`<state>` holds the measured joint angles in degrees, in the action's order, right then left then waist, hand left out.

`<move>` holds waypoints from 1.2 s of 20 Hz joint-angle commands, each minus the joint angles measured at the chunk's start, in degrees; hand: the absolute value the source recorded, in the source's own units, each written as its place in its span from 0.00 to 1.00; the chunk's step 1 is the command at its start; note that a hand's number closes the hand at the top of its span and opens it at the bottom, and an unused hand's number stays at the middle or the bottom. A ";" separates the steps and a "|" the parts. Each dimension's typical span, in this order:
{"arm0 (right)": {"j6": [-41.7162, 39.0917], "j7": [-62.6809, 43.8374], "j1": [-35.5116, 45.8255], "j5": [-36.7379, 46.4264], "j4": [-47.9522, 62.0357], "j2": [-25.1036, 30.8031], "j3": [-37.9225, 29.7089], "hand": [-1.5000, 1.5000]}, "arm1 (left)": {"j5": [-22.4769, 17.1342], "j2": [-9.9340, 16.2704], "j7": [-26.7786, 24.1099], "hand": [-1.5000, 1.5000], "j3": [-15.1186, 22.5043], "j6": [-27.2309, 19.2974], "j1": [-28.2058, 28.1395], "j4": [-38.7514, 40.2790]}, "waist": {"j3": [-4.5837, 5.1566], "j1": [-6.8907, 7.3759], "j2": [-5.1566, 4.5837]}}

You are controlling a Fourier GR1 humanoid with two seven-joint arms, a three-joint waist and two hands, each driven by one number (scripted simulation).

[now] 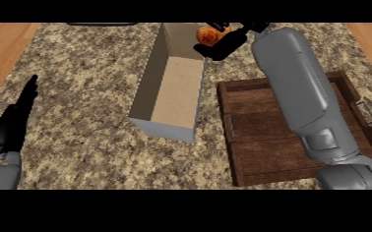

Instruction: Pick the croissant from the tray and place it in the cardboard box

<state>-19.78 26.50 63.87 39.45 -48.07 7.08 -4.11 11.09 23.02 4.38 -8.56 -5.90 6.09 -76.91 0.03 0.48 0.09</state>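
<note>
Currently in transfer: right hand (227,43) clenched round croissant (209,34), poised over far end of cardboard box (174,86), at upper left from tray (240,142). Next: lower, release inside. Left hand (16,120) slack at 9 o'clock.

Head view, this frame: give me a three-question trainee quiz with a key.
1. True or false: the croissant lies on the wooden tray.
2. Which hand holds the croissant? A) left hand B) right hand
3. Fill in: the held croissant is over the far end of the ___.

Key:
1. False. It is held up in the right hand, away from the tray.
2. B. The left hand rests open at the view's left edge.
3. cardboard box
</note>
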 commanded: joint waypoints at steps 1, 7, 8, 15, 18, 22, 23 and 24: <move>0.31 -8.19 3.48 -1.38 1.95 -6.72 0.37 1.00 | 2.25 -3.34 -3.07 0.50 1.67 -2.88 -1.42 0.98 | 0.02 0.37 -0.14; 8.81 -9.40 7.70 -7.65 11.47 -6.99 8.06 1.00 | 0.11 -0.72 -2.28 0.50 -0.05 1.34 -2.39 -1.17 | 0.01 1.98 -0.35; 11.20 -12.82 9.30 -11.64 12.79 -7.01 12.06 1.00 | 1.79 -3.08 -1.23 0.50 1.99 -0.49 2.43 1.51 | 0.05 2.64 -0.52; 21.11 -13.24 10.47 -14.34 21.38 -7.06 20.04 1.00 | 2.51 -3.27 -2.05 0.50 2.63 0.09 0.47 -0.75 | 0.05 4.41 -0.80; 20.05 -16.66 10.46 -19.22 24.43 -7.07 21.62 0.00 | 2.46 -2.27 -2.65 0.50 2.30 1.29 3.74 2.59 | 0.11 5.97 -1.31; 17.23 -16.55 9.91 -23.74 26.89 -7.07 22.97 0.00 | 3.12 -3.12 -1.97 0.50 2.94 0.70 4.70 1.84 | 0.06 5.44 -1.32; 17.00 -14.63 9.67 -23.86 28.11 -7.08 23.04 0.00 | 4.04 -5.12 -1.36 0.50 4.16 -0.70 5.98 2.53 | 0.06 5.46 -1.61; 16.87 -16.56 11.88 -25.49 27.40 -7.08 23.69 0.00 | 2.39 -3.46 -0.88 0.50 2.74 1.27 5.97 2.18 | 0.06 6.34 -1.57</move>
<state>-2.38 11.08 74.48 17.87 -22.04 0.03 17.33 14.01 19.40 2.83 -5.62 -5.60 10.63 -75.09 0.09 5.87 -1.29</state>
